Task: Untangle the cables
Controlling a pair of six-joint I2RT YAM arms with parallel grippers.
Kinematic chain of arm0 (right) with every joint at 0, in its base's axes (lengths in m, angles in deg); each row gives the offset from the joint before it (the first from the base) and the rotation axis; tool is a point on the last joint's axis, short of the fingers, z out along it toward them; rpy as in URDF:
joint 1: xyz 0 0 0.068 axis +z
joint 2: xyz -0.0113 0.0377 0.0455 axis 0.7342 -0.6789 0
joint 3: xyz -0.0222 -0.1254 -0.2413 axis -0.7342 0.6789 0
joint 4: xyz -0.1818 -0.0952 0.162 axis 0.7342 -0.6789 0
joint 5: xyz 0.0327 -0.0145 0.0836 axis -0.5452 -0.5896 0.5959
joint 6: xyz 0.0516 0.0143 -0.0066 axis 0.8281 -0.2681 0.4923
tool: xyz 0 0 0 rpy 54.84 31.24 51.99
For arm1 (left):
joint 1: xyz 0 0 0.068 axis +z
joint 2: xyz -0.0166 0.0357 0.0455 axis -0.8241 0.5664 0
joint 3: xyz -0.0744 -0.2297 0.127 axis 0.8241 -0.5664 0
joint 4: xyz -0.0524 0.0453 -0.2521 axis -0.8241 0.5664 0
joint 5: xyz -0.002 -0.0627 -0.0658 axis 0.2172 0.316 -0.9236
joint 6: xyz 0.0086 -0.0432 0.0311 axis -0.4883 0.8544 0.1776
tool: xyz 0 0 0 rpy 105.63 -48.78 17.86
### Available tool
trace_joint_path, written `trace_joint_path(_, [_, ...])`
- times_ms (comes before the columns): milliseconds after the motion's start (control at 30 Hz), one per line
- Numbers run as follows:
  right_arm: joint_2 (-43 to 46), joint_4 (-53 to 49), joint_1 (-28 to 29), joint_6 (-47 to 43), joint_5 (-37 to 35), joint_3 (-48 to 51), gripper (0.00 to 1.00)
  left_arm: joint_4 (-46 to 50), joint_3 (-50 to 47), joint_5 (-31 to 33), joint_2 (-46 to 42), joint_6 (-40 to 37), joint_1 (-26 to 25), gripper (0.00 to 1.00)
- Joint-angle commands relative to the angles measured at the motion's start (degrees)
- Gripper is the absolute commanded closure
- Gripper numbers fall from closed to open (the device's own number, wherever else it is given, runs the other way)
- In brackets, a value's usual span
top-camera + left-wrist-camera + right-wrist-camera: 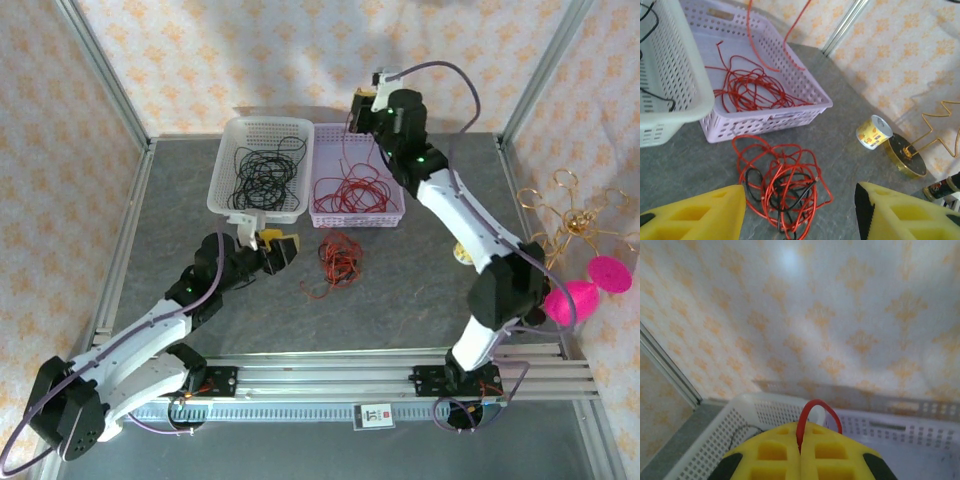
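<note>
We get soft, fairly bright light from overhead. In the top view the back wall (300,50) washes out pale, and the arms (470,220) throw only faint shadows on the grey table (400,290). The right wrist view has a glare patch on the wallpaper (790,257) (upper left of centre); the right gripper (800,449) and its pinched red cable (812,412) blur close up, like the left gripper (800,212).

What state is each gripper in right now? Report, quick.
Left gripper: open, holding nothing.
Right gripper: shut on a red cable.
</note>
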Motion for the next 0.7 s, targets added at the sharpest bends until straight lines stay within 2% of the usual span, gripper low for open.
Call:
trace_joint_path(0, [-3.5, 1.3, -0.7, 4.6, 0.5, -0.4, 0.97, 1.8, -0.7, 0.2, -1.2, 1.0, 0.4, 0.4])
trace_joint_path(100, [-6.3, 2.3, -1.9, 8.0, 1.6, 1.7, 0.97, 1.9, -0.7, 0.2, -0.7, 0.8, 0.4, 0.4])
trace_joint_path(200, [-9.1, 1.7, -2.7, 8.8, 1.0, 3.0, 0.92, 2.4, -0.7, -0.4, 0.4, 1.5, 0.4, 0.39])
trace_joint_path(267, [-10.2, 0.0, -2.8, 7.7, -1.8, 3.3, 0.83, 3.8, -0.7, -0.4, 1.2, 2.3, 0.4, 0.4])
trace_joint_path(333, [-9.7, -0.6, -2.8, 6.5, -3.3, 4.2, 0.69, 5.5, -1.1, -0.4, 1.5, 3.1, 0.4, 0.41])
trace_joint_path(433, [-6.3, -0.5, -2.8, 5.6, -4.5, 6.4, 0.56, 9.7, -1.5, 2.2, 1.6, 4.9, 0.3, 0.44])
trace_joint_path(533, [-1.4, -0.7, -2.8, 5.1, -5.9, 8.8, 0.49, 13.9, -1.3, 4.9, 2.1, 8.4, 0.1, 0.47])
trace_joint_path(667, [8.1, 0.1, -2.8, 4.7, -6.6, 16.1, 0.42, 14.9, -1.5, 9.1, 3.5, 19.0, -3.8, 0.5])
